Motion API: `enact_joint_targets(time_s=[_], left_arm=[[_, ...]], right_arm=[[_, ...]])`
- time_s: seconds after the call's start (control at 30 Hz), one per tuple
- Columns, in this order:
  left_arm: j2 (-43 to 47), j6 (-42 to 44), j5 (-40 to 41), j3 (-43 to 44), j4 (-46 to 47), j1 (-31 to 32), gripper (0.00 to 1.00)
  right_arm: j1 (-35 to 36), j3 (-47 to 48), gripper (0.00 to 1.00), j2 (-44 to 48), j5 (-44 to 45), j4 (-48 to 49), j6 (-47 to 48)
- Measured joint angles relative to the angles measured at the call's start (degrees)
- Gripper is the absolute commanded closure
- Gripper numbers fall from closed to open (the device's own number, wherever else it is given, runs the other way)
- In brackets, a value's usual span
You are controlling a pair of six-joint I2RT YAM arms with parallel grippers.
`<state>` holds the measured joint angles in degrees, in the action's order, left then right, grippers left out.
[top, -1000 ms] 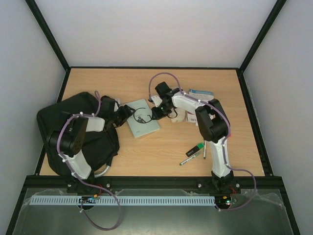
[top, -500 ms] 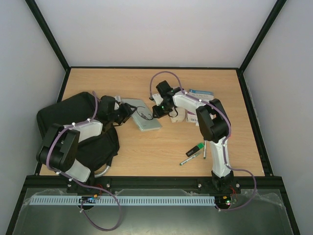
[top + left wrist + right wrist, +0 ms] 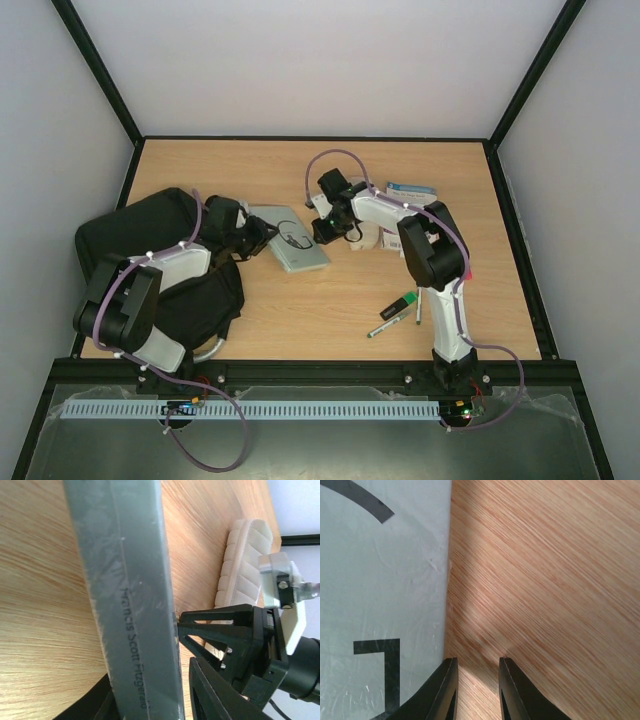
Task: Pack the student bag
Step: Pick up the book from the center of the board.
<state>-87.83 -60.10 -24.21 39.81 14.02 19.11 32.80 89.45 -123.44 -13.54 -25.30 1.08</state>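
Observation:
The student bag (image 3: pixel 130 245) is a big black soft backpack lying at the table's left. Just right of it is a grey-green book (image 3: pixel 293 240), its spine (image 3: pixel 120 555) reading "Francis Scott Fitzgerald". My left gripper (image 3: pixel 258 235) (image 3: pixel 150 685) straddles that spine at the book's left end; a thin strip of wood still shows between the book and its right finger (image 3: pixel 215 690), so it stands open. My right gripper (image 3: pixel 322 233) (image 3: pixel 476 662) rests low at the book's right edge (image 3: pixel 380 580), jaws slightly apart over bare wood, holding nothing.
A white ribbed pouch (image 3: pixel 372 236) (image 3: pixel 245 560) lies beside the right wrist. A blue-and-white box (image 3: pixel 412 189) sits further back right. A green marker (image 3: pixel 402 303) and a pen (image 3: pixel 385 325) lie at the front right. The bag's grey loop handle (image 3: pixel 212 350) curves near the left base.
The left gripper's jaws have narrowed around the book's spine. The book now looks narrower from above. The left elbow has swung left over the bag.

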Motion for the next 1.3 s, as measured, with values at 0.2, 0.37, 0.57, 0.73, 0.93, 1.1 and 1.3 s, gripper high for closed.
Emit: enact_joint_targets(time_s=[0.2,0.37,0.57,0.73,0.93,1.1,1.3], left_arm=[[0.11,1.01,0.76,1.57,-4.33,0.2,0.77],[1.2,2.32,0.87,3.63,-6.93,0.61,0.88],[1.68,3.82,1.07,4.42,-9.31,0.66,0.95],[2.84,6.36,0.5,4.57,-9.84,0.66,0.98],[6.49,10.27,-1.42,6.67,-10.49,0.66,0.97],[9.9,11.04,-5.75,7.91,-6.01,0.66,0.97],[11.5,10.73,-11.76,9.88,-0.31,0.76,0.98]], right_arm=[[0.17,0.0,0.75,0.02,0.33,0.09,0.15],[0.17,0.0,0.72,0.17,0.13,0.07,0.13],[-2.16,-0.98,0.61,1.27,-2.4,-1.09,-0.28],[-9.14,-4.39,0.44,7.61,-7.04,-2.1,-1.62],[-15.28,-7.08,0.26,19.45,-16.96,-1.31,-1.38],[-15.52,-10.45,0.18,23.85,-27.8,-0.33,-0.2],[-16.2,-11.32,0.12,22.47,-39.45,-0.74,0.42]])
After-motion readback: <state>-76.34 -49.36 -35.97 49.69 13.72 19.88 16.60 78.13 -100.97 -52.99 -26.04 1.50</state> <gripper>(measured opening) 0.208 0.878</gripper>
